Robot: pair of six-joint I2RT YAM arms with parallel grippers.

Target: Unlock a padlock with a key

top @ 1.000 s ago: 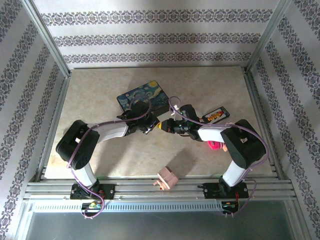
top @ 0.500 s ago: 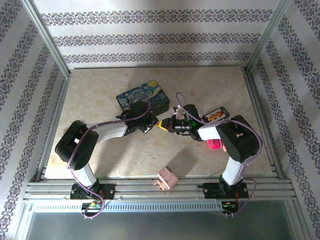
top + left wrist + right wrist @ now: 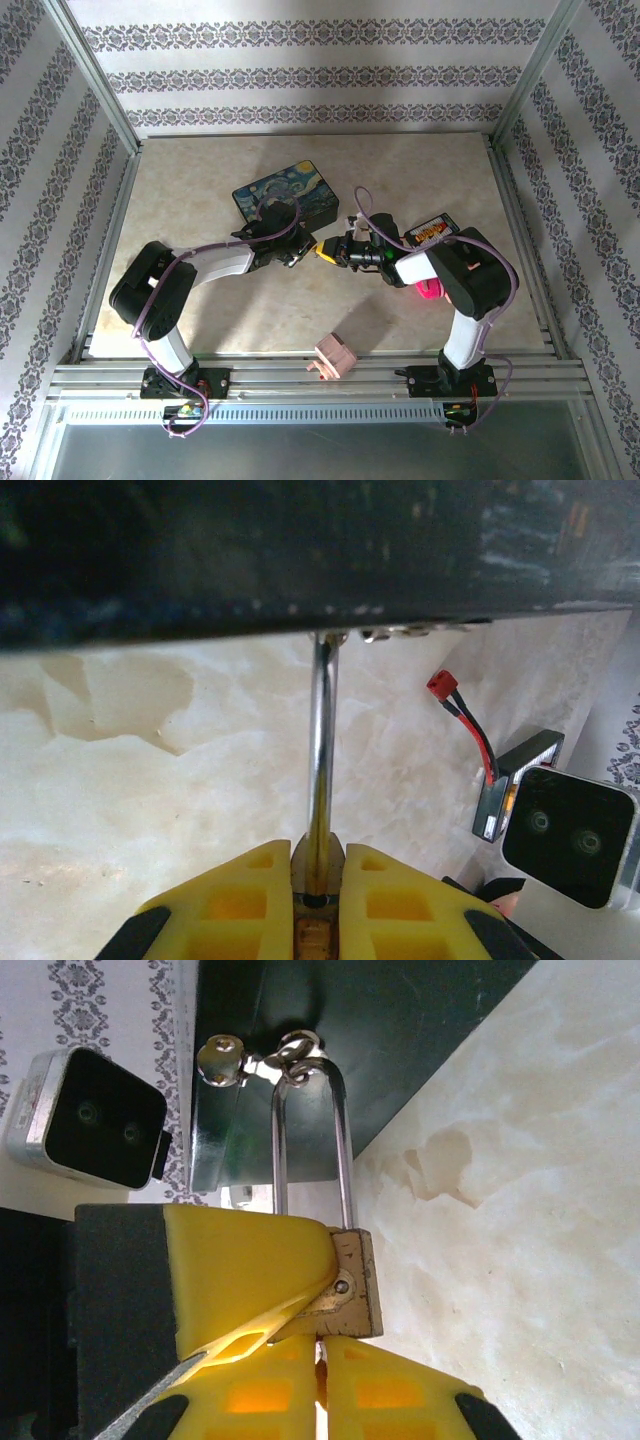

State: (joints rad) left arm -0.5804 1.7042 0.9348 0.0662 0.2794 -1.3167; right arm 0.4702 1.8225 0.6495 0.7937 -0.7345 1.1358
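The brass padlock (image 3: 357,1275) hangs by its silver shackle (image 3: 343,1140) from the small metal clasp (image 3: 262,1058) of the painted box (image 3: 285,195). My left gripper (image 3: 318,852) is shut on the padlock body, with the shackle (image 3: 322,740) running straight up to the box's edge. In the right wrist view a left finger (image 3: 250,1260) covers most of the brass block. My right gripper (image 3: 320,1348) sits right under the padlock, its fingers nearly together on a thin sliver of the key (image 3: 319,1380). Both grippers meet in front of the box, left (image 3: 299,256) and right (image 3: 326,250).
A black battery pack (image 3: 508,792) with a red wire and plug (image 3: 441,684) lies to the right of the box. A labelled pack (image 3: 432,232), a pink object (image 3: 430,290) and a wooden block (image 3: 336,357) lie on the marble table (image 3: 200,200).
The right arm's wrist has turned and its elbow has swung left, while its fingers stay at the padlock. The left arm and the padlock have held still.
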